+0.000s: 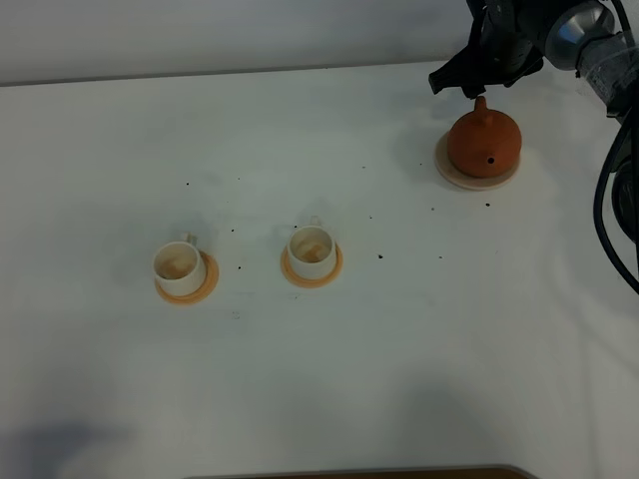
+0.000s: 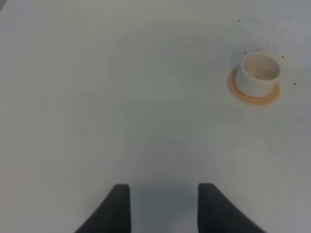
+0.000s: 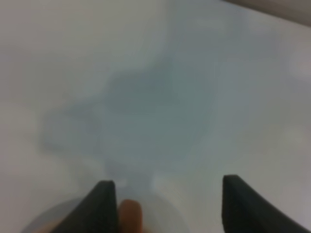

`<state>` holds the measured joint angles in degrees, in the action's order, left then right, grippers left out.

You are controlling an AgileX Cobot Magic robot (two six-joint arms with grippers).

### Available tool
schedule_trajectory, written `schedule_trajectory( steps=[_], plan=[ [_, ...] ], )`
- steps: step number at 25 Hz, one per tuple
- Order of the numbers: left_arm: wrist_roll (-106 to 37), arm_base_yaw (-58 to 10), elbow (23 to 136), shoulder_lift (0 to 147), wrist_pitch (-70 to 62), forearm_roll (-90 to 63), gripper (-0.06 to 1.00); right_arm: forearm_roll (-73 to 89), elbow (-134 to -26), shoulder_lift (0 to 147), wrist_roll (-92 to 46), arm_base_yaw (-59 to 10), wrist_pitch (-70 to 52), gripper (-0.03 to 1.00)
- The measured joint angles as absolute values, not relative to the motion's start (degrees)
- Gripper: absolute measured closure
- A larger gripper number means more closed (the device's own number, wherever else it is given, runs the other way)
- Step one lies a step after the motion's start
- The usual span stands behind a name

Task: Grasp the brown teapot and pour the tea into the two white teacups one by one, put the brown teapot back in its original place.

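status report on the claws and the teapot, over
Right claw open beside the brown teapot knob, no grip. Teapot sits on saucer. Left claw open over table. Nothing in the way.

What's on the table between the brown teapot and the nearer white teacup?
Exterior high view: only bare white table with a few tiny dark specks between the brown teapot and the nearer white teacup.

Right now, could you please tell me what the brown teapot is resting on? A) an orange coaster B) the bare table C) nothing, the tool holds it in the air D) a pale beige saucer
D: the brown teapot sits squarely on the pale beige saucer, whose rim shows around its base.
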<state>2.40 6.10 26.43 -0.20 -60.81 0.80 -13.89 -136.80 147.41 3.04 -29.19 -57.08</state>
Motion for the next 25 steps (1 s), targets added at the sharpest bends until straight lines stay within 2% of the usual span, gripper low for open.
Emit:
schedule_trajectory(
  steps=[25],
  plan=[
    [2.4, 6.1, 26.43, -0.2, -60.81, 0.8, 0.58, -15.03, -137.02, 147.41, 3.12, -27.57, -64.19, 0.46]
  ],
)
